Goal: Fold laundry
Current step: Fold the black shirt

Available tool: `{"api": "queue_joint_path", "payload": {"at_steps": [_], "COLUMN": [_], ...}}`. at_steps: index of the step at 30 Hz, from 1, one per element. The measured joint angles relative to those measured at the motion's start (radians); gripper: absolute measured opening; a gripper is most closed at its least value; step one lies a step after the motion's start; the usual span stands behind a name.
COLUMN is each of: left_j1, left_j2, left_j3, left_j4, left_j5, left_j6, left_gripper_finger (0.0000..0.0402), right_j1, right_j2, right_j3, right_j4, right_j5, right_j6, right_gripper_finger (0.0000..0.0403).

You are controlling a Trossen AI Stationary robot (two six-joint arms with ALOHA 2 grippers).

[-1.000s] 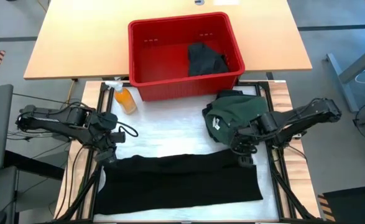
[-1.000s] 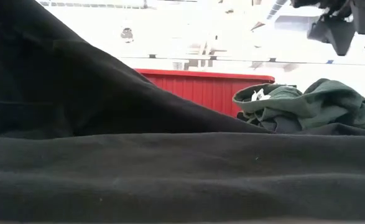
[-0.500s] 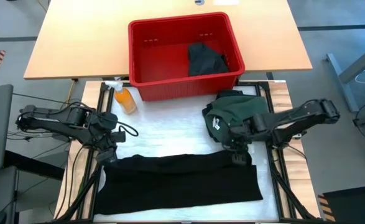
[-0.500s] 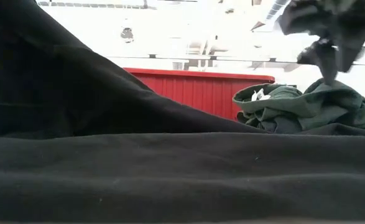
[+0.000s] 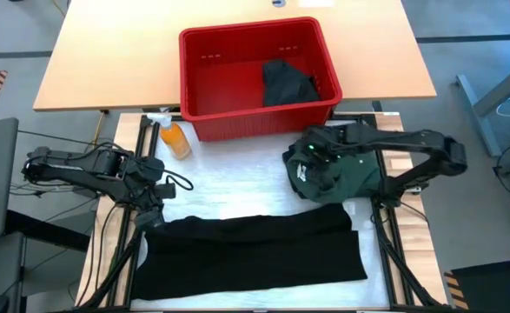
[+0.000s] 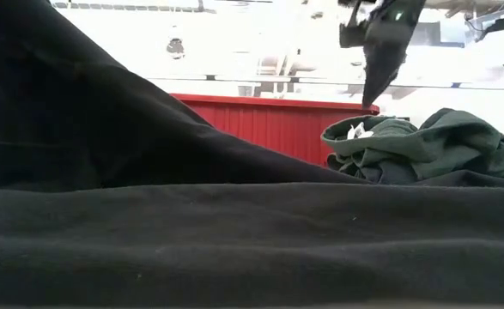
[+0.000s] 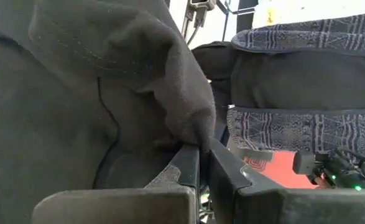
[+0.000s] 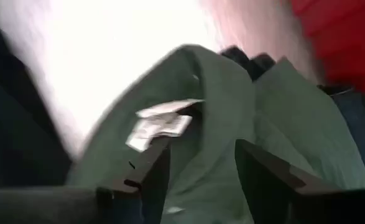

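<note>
Flagging risks for the fold. Left claw [image 5: 153,211] is clamped shut on the far-left corner of the black garment [image 5: 255,254], which lies as a flat strip across the front of the surface [image 5: 228,178]; left wrist view shows dark cloth pinched between the fingers [image 7: 188,168]. Right claw [image 5: 314,155] hangs over the crumpled green shirt [image 5: 333,167], which sits on the right side of the surface just in front of the red bin [image 5: 256,76]. In the right wrist view its fingers [image 8: 150,168] stand apart with the shirt's white label between and beyond them, nothing gripped that I can see.

What could go wrong:
- Right claw closes on a bunched ridge of the green shirt and catches several layers. Lifting then drags the whole wad instead of one edge, so it won't spread flat.
- It grabs only the label or a thin fold near the collar. Cloth likely slips out mid-lift.
- Green shirt lies touching or just beside the black strip's far-right edge. Pulling it toward the front could rumple the black one or drag it out of line.
- Left claw is holding one corner only. Any tug from that arm skews the strip, since the right end is free.
- Orange bottle [image 5: 175,137] stands near the left arm, beside the bin. A wide sweep could tip it.
- Another dark garment [image 5: 288,83] waits in the bin; not a factor yet.
</note>
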Motion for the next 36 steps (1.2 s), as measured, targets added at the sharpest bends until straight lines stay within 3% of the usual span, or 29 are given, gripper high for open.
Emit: {"api": "queue_joint_path", "payload": {"at_steps": [5, 9, 12, 16, 21, 23, 26, 28, 36], "left_j1": [0.000, 0.000, 0.000, 0.000, 0.000, 0.000, 0.000, 0.000, 0.000], "left_j2": [0.000, 0.000, 0.000, 0.000, 0.000, 0.000, 0.000, 0.000, 0.000], "left_j3": [0.000, 0.000, 0.000, 0.000, 0.000, 0.000, 0.000, 0.000, 0.000], "left_j4": [0.000, 0.000, 0.000, 0.000, 0.000, 0.000, 0.001, 0.001, 0.009], "left_j5": [-0.013, -0.017, -0.019, -0.022, -0.024, -0.024, -0.024, -0.024, -0.024], "left_j6": [0.001, 0.003, 0.004, 0.004, 0.004, 0.004, 0.002, 0.000, -0.006], "left_gripper_finger": [0.0000, 0.0000, 0.0000, 0.0000, 0.0000, 0.0000, 0.0000, 0.0000, 0.0000], "right_j1": [-0.041, -0.046, -0.047, -0.046, -0.060, -0.076, -0.110, -0.126, -0.155], "right_j2": [0.091, 0.163, 0.186, 0.192, 0.191, 0.190, 0.191, 0.199, 0.185], "right_j3": [-0.001, -0.001, -0.001, 0.020, 0.079, 0.083, 0.083, 0.083, 0.083], "right_j4": [0.008, 0.011, 0.054, 0.119, 0.160, 0.227, 0.259, 0.235, 0.086], "right_j5": [0.024, 0.130, 0.187, 0.313, 0.519, 0.498, 0.286, 0.203, 0.193], "right_j6": [-0.089, -0.103, -0.113, -0.090, -0.026, -0.035, -0.037, -0.025, 0.023], "right_gripper_finger": [0.0219, 0.0210, 0.0153, 0.0030, 0.0039, 0.0044, 0.0047, 0.0055, 0.0136]}}
